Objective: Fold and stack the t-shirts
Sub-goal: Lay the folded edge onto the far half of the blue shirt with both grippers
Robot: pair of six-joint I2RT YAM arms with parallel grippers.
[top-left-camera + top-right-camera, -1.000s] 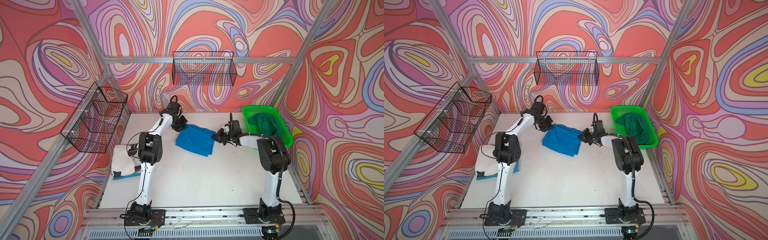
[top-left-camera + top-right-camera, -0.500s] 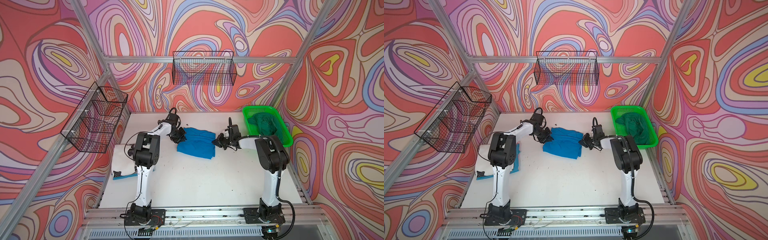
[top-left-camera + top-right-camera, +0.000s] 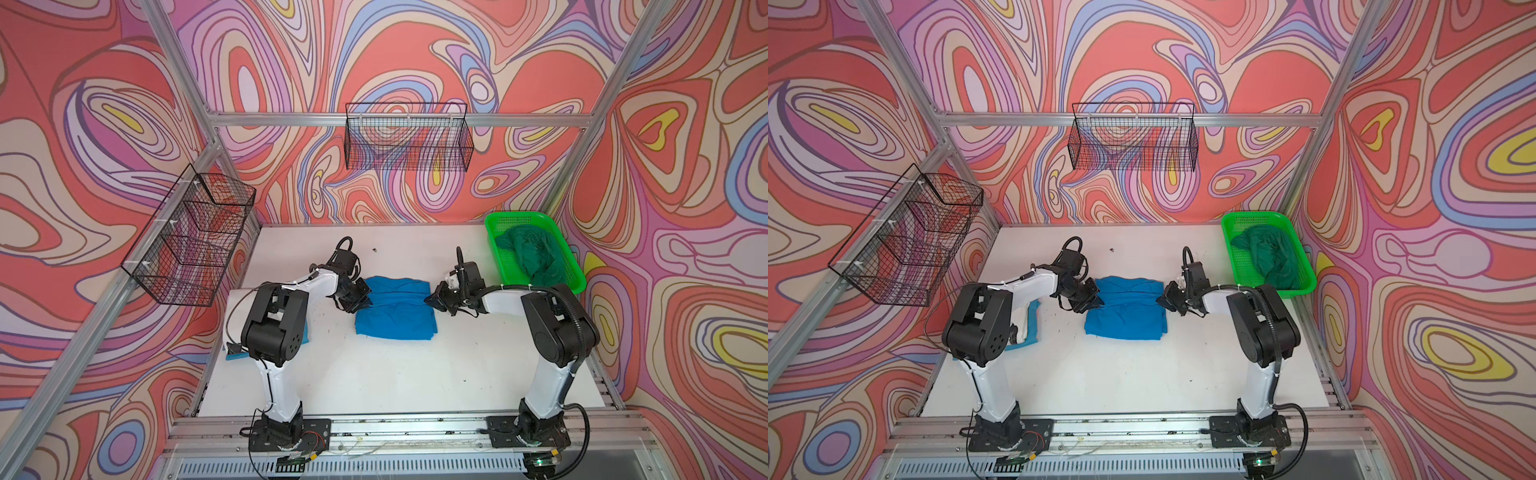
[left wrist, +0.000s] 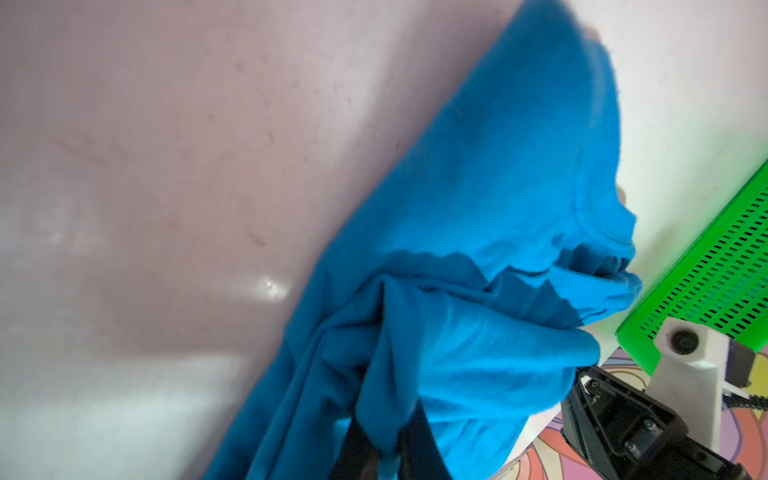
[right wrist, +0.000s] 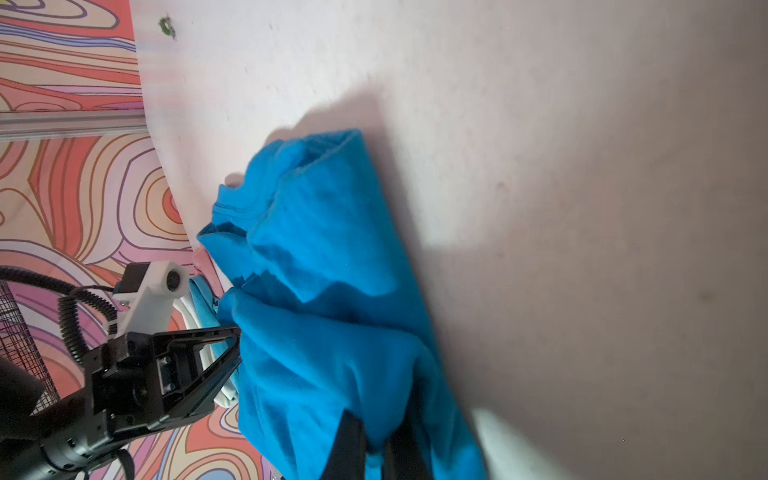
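Now the bright blue shirt (image 3: pixel 392 309) lies partly folded in the middle of the bench (image 3: pixel 374 374). The left hand (image 3: pixel 365 300) pinches its left edge and the right hand (image 3: pixel 431 300) pinches its right edge. Only the wrist views show cloth squeezed between the fingers (image 4: pixel 354 441). Only the top views show the dark green shirt (image 3: pixel 536 253) in the basket (image 3: pixel 494 232), far right.

1. Both top views look down from high at the front, nearly equal, taking in the whole white table (image 3: pixel 374 374).
2. Both wrist views sit close, facing the bright blue t-shirt (image 4: pixel 478 208) from opposite sides — cloth the top views also show.
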